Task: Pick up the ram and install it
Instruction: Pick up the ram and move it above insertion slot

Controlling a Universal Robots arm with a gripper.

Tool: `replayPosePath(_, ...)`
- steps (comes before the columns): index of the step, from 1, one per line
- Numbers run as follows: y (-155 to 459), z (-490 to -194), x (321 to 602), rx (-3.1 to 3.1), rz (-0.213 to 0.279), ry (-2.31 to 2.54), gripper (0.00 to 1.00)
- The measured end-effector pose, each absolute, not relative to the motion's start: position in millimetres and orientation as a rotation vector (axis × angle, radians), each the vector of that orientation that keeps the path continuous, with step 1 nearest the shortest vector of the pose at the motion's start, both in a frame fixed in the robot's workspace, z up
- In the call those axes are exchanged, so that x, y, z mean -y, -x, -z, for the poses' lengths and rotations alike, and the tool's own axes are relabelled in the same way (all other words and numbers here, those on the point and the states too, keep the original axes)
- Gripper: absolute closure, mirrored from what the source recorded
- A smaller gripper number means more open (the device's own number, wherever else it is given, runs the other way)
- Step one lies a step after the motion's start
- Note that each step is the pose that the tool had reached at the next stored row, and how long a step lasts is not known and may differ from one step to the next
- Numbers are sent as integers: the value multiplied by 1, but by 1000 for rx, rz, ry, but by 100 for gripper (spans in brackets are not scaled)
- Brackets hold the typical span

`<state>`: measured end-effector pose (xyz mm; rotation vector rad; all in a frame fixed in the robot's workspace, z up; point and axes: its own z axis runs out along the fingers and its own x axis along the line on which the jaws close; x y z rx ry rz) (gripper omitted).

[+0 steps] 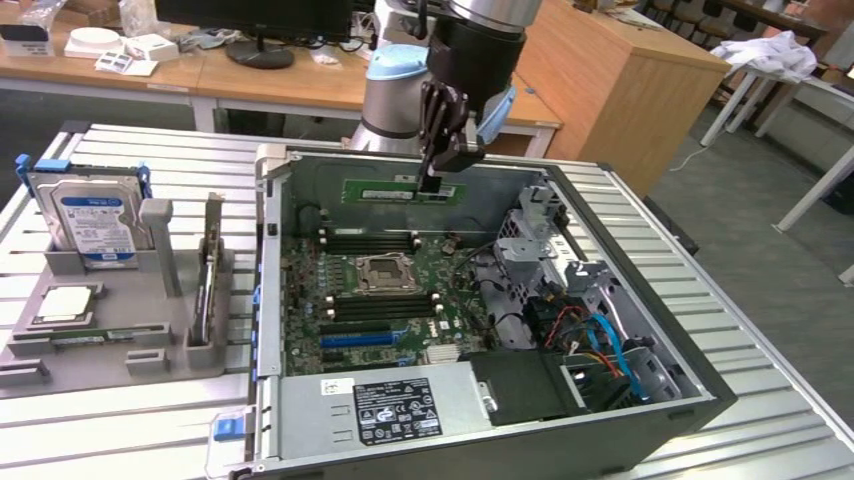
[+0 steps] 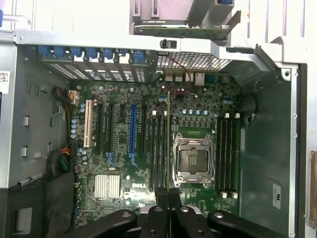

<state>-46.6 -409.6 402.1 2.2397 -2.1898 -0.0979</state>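
Observation:
The ram (image 1: 396,189) is a long green stick that hangs level above the far part of the open computer case (image 1: 274,300). My gripper (image 1: 430,182) is shut on the stick's end toward the exterior view's right. Below it lie the motherboard's black memory slots (image 1: 378,242) and the bare processor socket (image 1: 383,272). In the wrist view the ram (image 2: 168,144) shows edge-on as a thin line running out from between my fingertips (image 2: 168,194), over the black slots (image 2: 159,148) beside the socket (image 2: 193,158).
A grey holder (image 1: 120,330) on the exterior view's left carries a hard drive (image 1: 91,215) and a silver processor chip (image 1: 64,305). Inside the case are a blue slot (image 1: 354,338), the power supply (image 1: 387,410), a drive cage (image 1: 534,235) and loose cables (image 1: 601,345).

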Motion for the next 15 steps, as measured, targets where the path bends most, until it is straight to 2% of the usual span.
replayPosePath(15, 47, -378, 410, 2190, 98, -2240, 88)
